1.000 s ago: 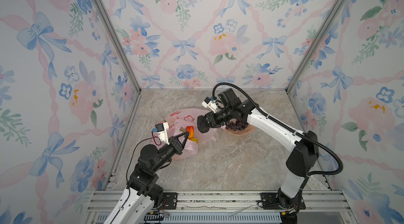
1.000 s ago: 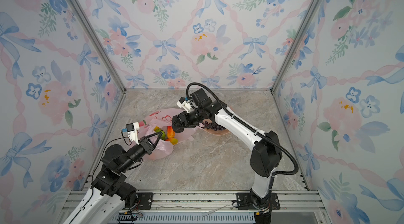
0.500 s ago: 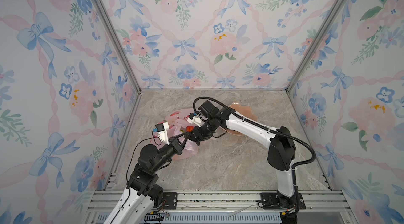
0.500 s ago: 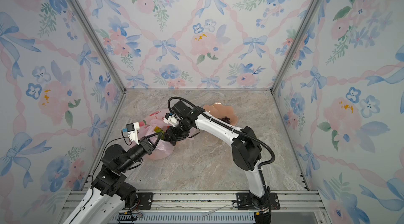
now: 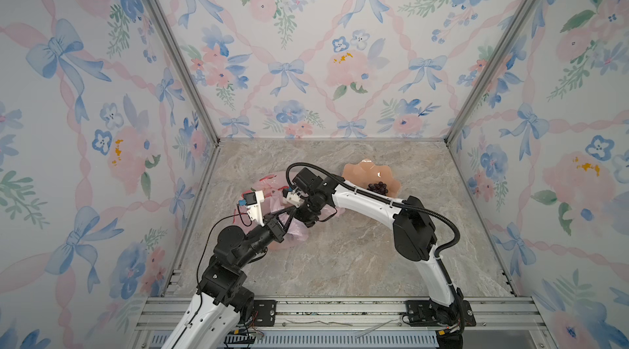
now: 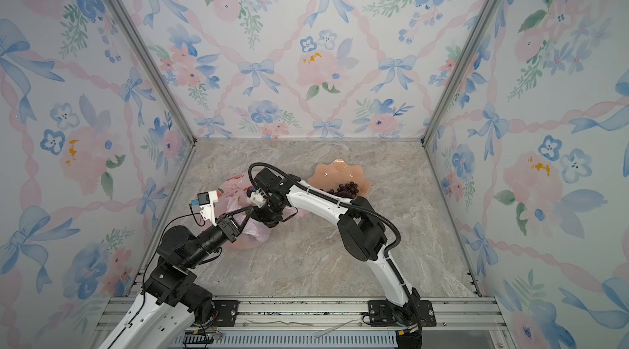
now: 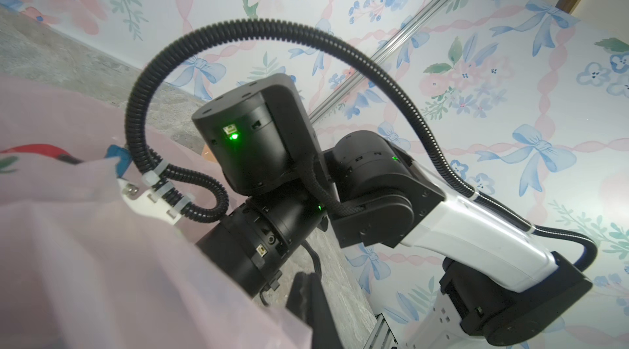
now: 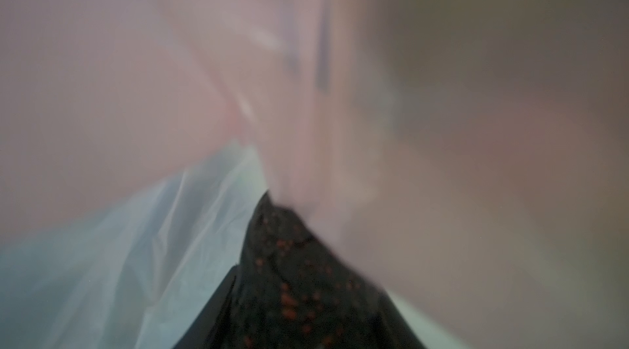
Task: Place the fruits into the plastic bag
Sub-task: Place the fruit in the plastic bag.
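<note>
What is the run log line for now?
left gripper: shut on plastic bag; right gripper: holds black fruit in bag; dish: grapes

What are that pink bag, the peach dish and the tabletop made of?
Pink bag: thin plastic film, translucent, crinkled and sagging. Peach dish: glossy, scalloped, with bright highlights; glazed ceramic or hard plastic, can't tell. Tabletop: marble-look, grey-beige veins, satin; possibly printed laminate.
</note>
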